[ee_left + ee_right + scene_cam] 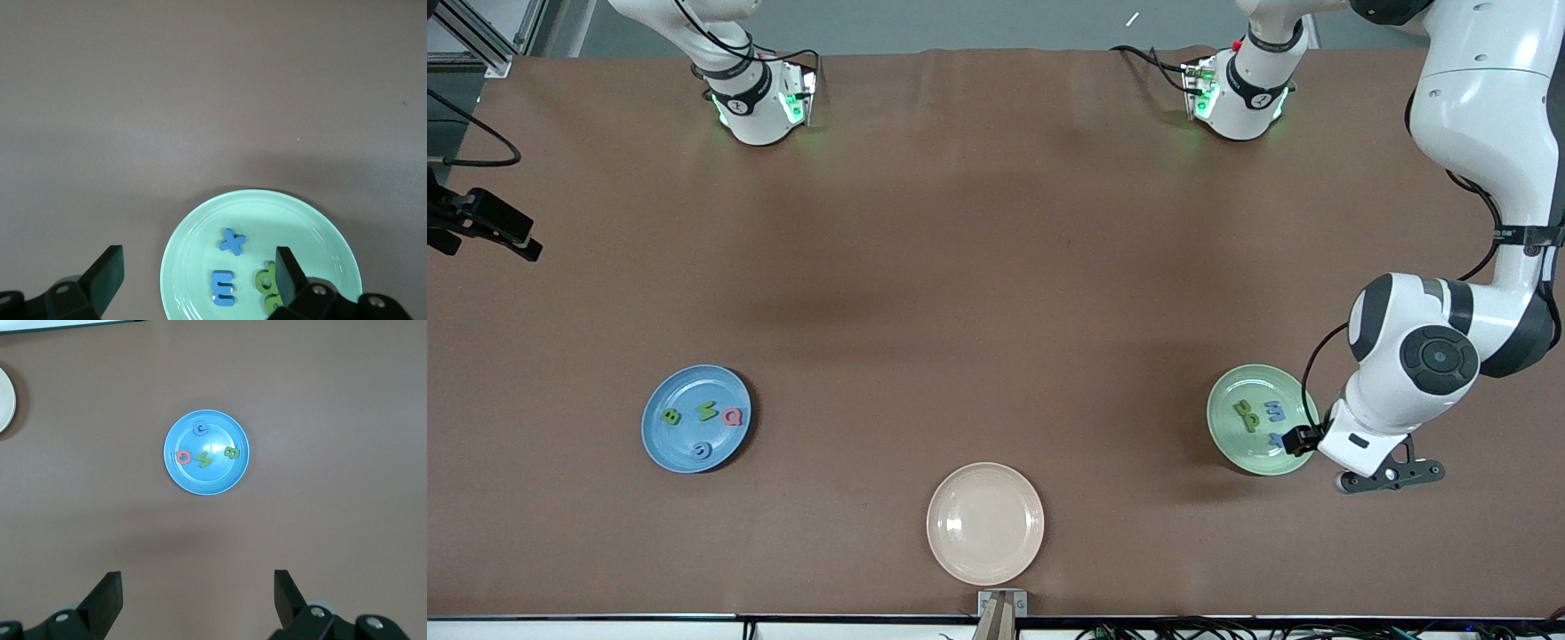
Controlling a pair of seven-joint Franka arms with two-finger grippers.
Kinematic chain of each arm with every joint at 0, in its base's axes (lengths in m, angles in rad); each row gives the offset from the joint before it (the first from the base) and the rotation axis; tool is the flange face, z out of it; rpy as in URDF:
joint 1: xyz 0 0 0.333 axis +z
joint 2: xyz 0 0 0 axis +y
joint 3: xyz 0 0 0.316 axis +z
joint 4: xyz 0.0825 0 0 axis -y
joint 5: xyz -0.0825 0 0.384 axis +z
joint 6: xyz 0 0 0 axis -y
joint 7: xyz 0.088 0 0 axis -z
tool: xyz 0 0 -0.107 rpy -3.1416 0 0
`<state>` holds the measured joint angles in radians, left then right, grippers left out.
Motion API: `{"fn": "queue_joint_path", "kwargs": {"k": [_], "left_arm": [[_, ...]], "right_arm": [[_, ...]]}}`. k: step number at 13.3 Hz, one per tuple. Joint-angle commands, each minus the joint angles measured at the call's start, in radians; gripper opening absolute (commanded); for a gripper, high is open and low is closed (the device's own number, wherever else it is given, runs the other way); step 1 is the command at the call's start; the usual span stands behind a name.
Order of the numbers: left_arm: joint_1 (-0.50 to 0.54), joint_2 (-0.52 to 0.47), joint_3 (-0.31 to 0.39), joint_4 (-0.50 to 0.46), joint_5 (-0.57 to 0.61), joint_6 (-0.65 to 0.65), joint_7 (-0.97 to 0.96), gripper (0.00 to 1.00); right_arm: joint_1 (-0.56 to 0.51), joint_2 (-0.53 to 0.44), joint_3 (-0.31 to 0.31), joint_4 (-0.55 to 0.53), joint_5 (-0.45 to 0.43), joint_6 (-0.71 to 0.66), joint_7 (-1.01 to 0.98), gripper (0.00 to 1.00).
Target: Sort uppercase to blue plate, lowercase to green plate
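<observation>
Front view first, reading from the right arm's end of the table toward the left arm's: I see the blue plate near the table's front edge. On it lie the green B, the green N, the pinkish-red Q and the blue C-like letter, that last one nearest the camera.

The beige plate sits at the middle of the front edge with nothing on it.

Toward the left arm's end, also near the front edge, I find the green plate. It holds two green lowercase pieces, the blue m and the blue x, which the front view mostly hides under the arm.

My left gripper hangs over the green plate's edge, fingers spread wide with nothing between them.

My right gripper shows in its own wrist view; it looks down at the blue plate from well above bare table, fingers spread wide apart and empty. I can make it out at the left edge of the front view.
</observation>
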<state>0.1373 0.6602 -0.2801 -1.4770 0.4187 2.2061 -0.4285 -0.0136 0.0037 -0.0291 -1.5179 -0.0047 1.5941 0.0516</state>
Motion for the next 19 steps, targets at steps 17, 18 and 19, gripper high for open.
{"fn": "queue_joint_path", "kwargs": {"k": [17, 18, 19], "left_arm": [[0.007, -0.040, -0.008, -0.019, 0.002, -0.031, 0.020, 1.00], [0.007, -0.040, -0.008, -0.017, 0.002, -0.031, 0.020, 1.00], [0.007, -0.042, -0.008, -0.017, 0.002, -0.031, 0.020, 1.00]], "right_arm": [[-0.011, -0.010, 0.008, -0.015, 0.002, 0.010, -0.004, 1.00], [-0.011, -0.010, 0.008, -0.015, 0.002, 0.010, -0.004, 1.00], [-0.011, -0.010, 0.008, -0.015, 0.002, 0.010, -0.004, 1.00]]}}
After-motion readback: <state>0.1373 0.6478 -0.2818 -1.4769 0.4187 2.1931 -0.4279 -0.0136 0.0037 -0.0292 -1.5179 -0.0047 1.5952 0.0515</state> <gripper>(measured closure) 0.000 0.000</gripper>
